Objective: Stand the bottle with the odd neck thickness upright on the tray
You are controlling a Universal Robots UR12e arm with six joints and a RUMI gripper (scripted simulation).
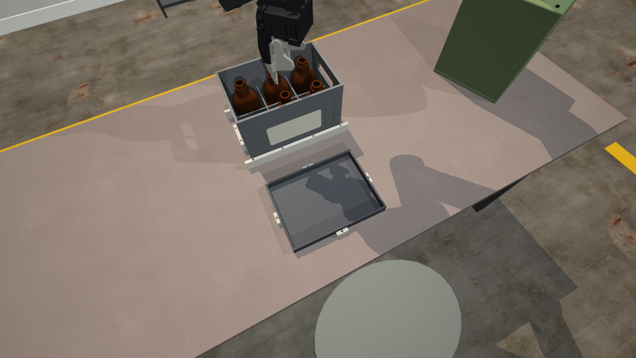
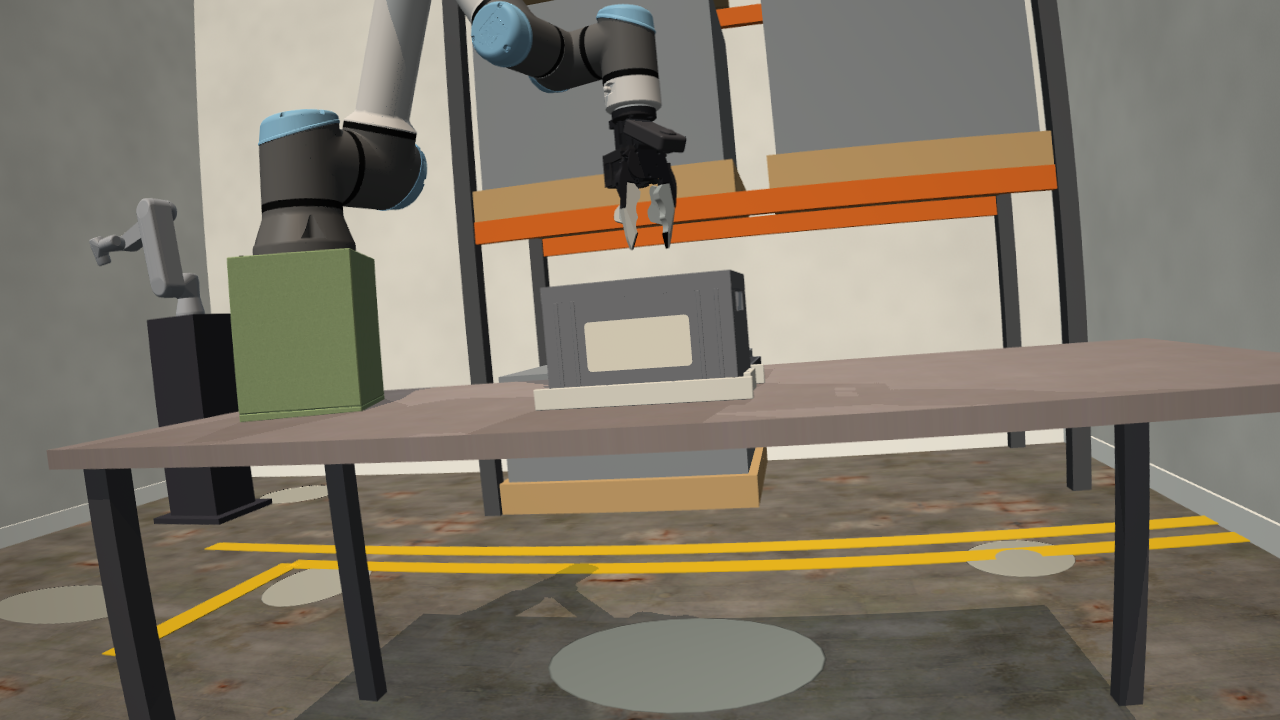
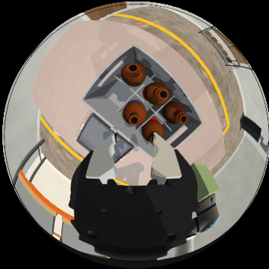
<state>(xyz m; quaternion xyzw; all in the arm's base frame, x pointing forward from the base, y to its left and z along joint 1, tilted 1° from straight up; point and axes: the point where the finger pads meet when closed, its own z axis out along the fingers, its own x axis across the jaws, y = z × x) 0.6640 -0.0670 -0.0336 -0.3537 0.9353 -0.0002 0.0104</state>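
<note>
The gripper (image 2: 649, 234) hangs above the crate (image 2: 563, 308), pointing straight down, its fingers partly open and holding nothing (I suppose this gap is chosen to fit around a neck). All five brown bottles (image 1: 244, 97) stand in the crate's compartments; which one has the odd neck, I cannot tell from here. The tray (image 1: 324, 238) waits just beside the crate, without any bottle.

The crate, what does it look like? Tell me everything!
The crate is a dark grey box with slatted walls, a pale blank label on its long side and handle slots at the ends. It stands upright on the table, pale strips along its base, near the tray. Dividers make cells; five brown bottles stand inside. The open gripper hangs above, not touching.
</note>
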